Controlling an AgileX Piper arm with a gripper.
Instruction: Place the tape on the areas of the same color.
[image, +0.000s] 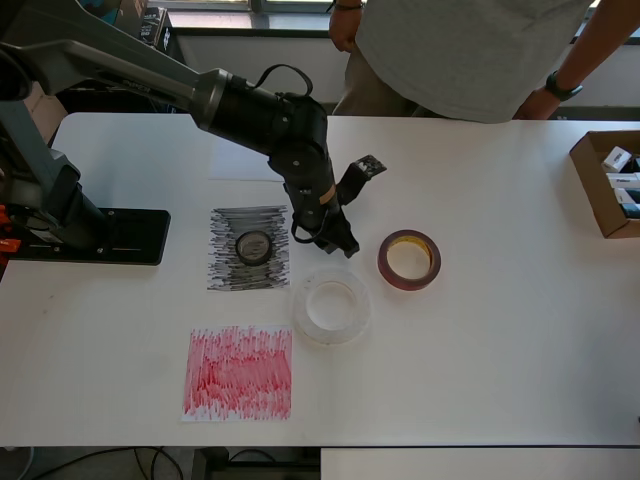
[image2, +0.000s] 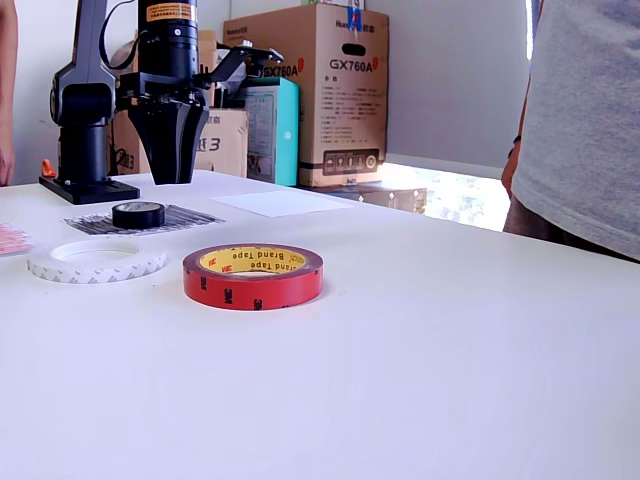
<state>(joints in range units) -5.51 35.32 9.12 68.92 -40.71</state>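
Overhead: hand (image: 335, 238), fingers partly open and empty, hangs above worktop. Translucent white tape roll (image: 331, 304) lies at its 6 o'clock; dark-red tape roll (image: 409, 260) at 3–4 o'clock.

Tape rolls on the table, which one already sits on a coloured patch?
The small black roll, lying on the black scribbled patch. The white roll and the red roll lie on bare table.
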